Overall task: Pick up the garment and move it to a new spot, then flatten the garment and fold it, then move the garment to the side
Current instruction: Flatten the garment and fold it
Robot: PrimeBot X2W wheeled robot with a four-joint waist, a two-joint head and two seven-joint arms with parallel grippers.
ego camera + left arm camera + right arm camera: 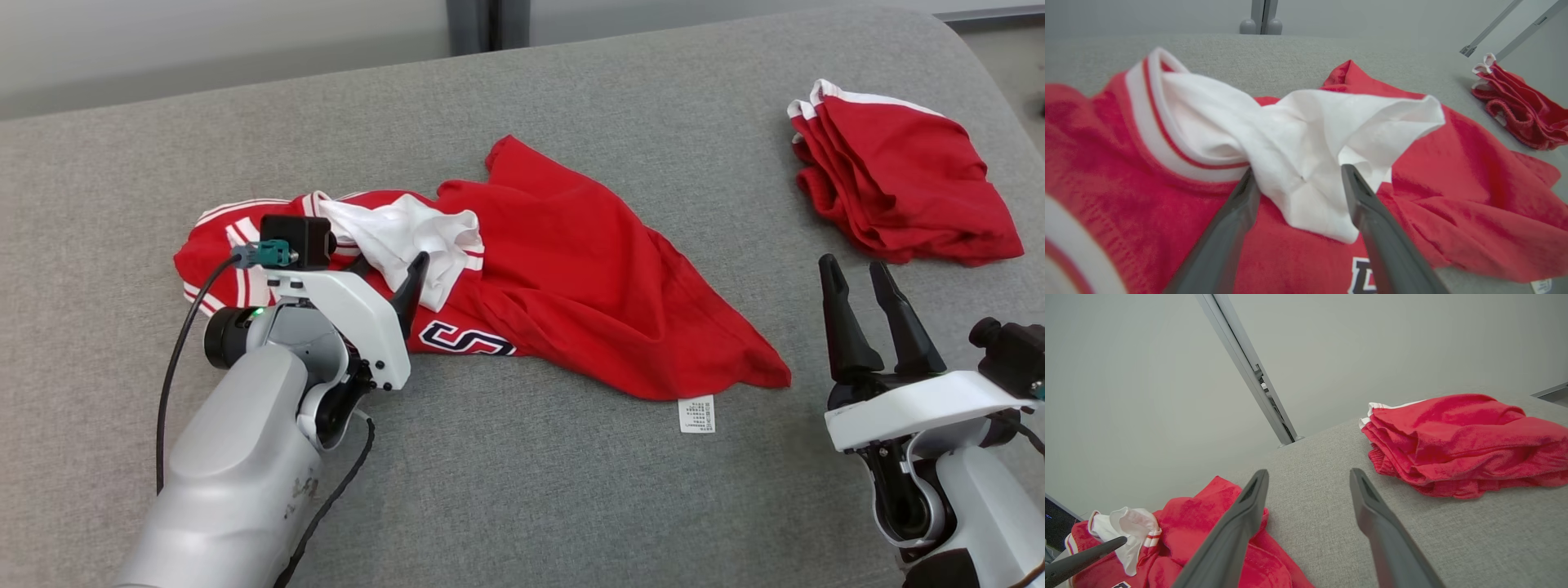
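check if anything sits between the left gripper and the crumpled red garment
Nothing visible does: the left gripper is right at the crumpled garment, open fingers either side of its white fold. The folded red garment lies apart, to the right.

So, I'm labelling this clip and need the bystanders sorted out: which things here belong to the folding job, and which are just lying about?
Part of the job:
- crumpled red shirt
- left hand, open, fingers either side of the shirt's white fold
- right hand, open, off to the side

Lying about:
- folded red pile, far right
- grey cushion underneath
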